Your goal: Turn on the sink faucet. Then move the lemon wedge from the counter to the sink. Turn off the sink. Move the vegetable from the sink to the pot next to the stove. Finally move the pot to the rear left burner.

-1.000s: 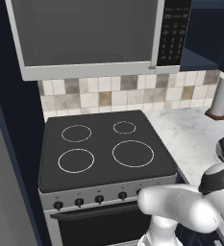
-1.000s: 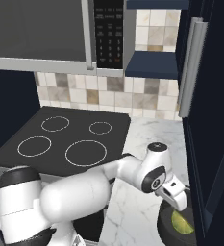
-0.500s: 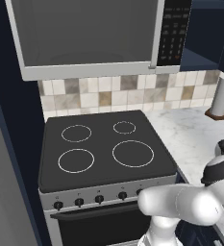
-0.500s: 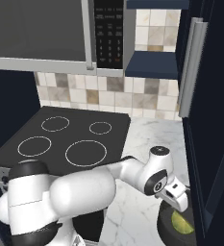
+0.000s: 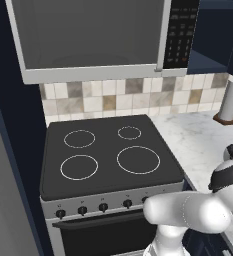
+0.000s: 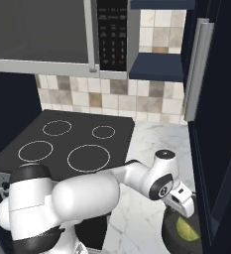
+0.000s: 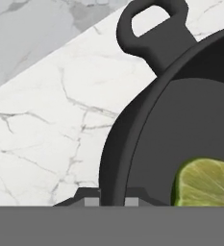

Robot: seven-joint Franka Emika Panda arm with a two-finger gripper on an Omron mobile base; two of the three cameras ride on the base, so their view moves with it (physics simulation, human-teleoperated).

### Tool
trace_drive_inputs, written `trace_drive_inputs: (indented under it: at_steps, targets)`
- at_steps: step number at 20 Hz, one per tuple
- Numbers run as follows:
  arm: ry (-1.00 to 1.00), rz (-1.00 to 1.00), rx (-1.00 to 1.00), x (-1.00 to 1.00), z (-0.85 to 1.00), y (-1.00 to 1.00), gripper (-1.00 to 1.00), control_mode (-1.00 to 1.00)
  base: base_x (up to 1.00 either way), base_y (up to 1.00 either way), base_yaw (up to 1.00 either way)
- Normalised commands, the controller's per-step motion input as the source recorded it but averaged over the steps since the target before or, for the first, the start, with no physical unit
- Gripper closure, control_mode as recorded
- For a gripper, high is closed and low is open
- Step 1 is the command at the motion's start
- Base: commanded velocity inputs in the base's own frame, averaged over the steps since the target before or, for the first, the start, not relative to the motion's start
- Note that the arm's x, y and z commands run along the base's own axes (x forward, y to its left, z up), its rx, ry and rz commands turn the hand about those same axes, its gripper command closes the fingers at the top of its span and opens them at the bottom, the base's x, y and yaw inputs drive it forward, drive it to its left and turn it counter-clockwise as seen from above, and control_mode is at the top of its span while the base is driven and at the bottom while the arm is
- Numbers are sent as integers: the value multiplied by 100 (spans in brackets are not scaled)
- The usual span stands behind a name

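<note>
The squat black pot [image 7: 180, 125] stands on the white marble counter [image 7: 46, 120], its loop handle at the top of the hand view. Inside it lies the yellow-green lemon wedge [image 7: 205, 185]. My gripper [image 7: 112, 202] is shut on the pot's rim, one fingertip on each side of the wall. From the right base, the pot [image 6: 172, 237] with the lemon wedge [image 6: 187, 229] sits at the counter's near right end, under my gripper [image 6: 181, 211]. The stove [image 5: 108, 150] is to the left, its rear left burner [image 5: 79, 138] bare. The sink and faucet are out of view.
A microwave [image 5: 93, 35] hangs over the stove [image 6: 62, 144]. A paper towel roll [image 5: 231, 100] stands at the back of the counter [image 5: 198, 140]. A tall dark cabinet [image 6: 216, 124] with a long handle borders the counter on the right, close to the pot.
The gripper's fingers have closed onto the pot's rim. The hand dropped slightly toward the pot; the pot and wedge have stayed put.
</note>
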Motion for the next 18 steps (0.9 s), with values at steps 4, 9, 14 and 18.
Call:
trace_drive_inputs:
  at_steps: [4,9,14,18]
  targets:
    - [-3,4,0,0,1,9,100,-100,0,0,0]
    - [-4,17,0,0,18,27,100,-100,0,0,0]
    - [-1,26,-2,6,24,53,100,-100,0,0,0]
    - [0,28,-5,11,25,63,100,-100,0,0,0]
